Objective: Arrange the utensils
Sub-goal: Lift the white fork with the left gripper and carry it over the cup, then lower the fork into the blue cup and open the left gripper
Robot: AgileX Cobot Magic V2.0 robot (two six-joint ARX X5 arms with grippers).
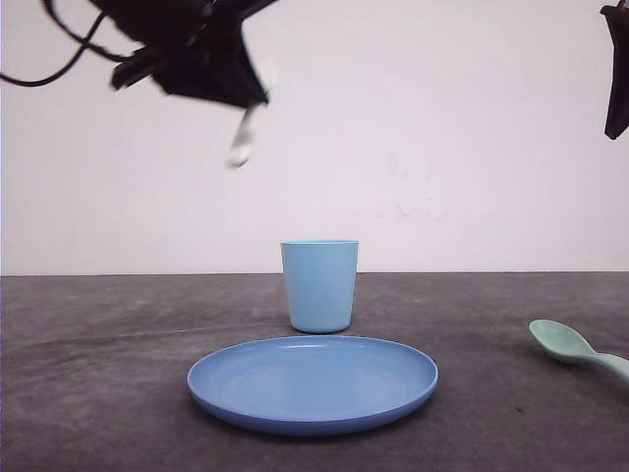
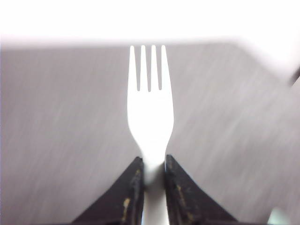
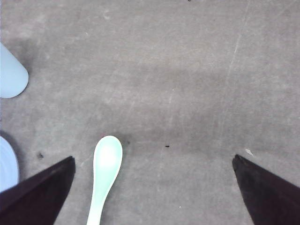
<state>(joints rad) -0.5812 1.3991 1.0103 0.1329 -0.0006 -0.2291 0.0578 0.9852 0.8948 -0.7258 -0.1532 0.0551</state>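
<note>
My left gripper (image 1: 246, 103) is up high above the table (image 1: 98, 393), and it looks dark and blurry in the front view. I can only see a small fuzzy white bit of the fork (image 1: 240, 141) hanging under it there. In the left wrist view my left gripper (image 2: 150, 166) is pinching the white fork (image 2: 150, 117) by its neck. All four tines stick out past my fingers (image 2: 129, 192). The fork's handle shows between them.

My right gripper (image 3: 152, 164) is spread wide and holds nothing. It hangs over the gray table. The mint-green spoon (image 3: 107, 161) lies flat on the table between my two right fingers (image 3: 40, 187), closer to one of them. The end of its handle is cut off by the picture edge. In the front view the spoon (image 1: 570, 346) lies on the right side of the table, well apart from the blue plate (image 1: 313, 382).

The light blue cup (image 1: 319, 285) stands upright just behind the plate. I cannot see any words or labels on anything.
</note>
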